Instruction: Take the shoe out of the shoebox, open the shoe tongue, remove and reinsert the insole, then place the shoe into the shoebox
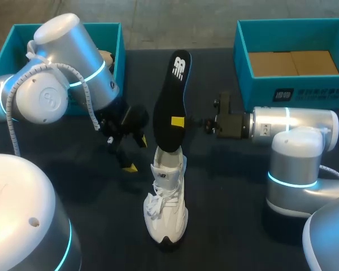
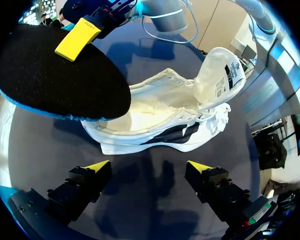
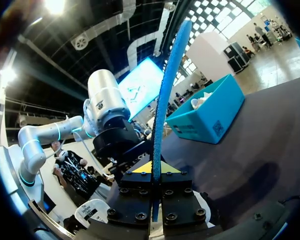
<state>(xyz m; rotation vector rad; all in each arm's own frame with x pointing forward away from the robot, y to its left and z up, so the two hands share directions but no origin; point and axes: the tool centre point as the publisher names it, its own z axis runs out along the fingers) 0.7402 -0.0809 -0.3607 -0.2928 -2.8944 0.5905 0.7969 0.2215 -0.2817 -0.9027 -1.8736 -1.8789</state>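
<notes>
Clenching the right pincer (image 3: 153, 167) on the insole (image 1: 170, 107) about midway along, holding it nearly upright with the lower, wider end at the mouth of the shoe (image 1: 166, 197). Probably lining it up for sliding in or out, though impossible to tell which. Leaving the tongue (image 2: 220, 75) folded forward, likely for freeing the opening. Resting the shoe on its sole on the desk (image 1: 231, 186) between the two arms, outside the left box (image 1: 120, 45) and the right box (image 1: 294, 84). Hovering the left pincer (image 2: 149, 167) just beside the shoe's flank, released and grasping nothing, seemingly placed for steadying it. Noting a pale logo near the insole's upper end, a printed label under the tongue and white print on the right box's near wall, and leaving all of it unread.
</notes>
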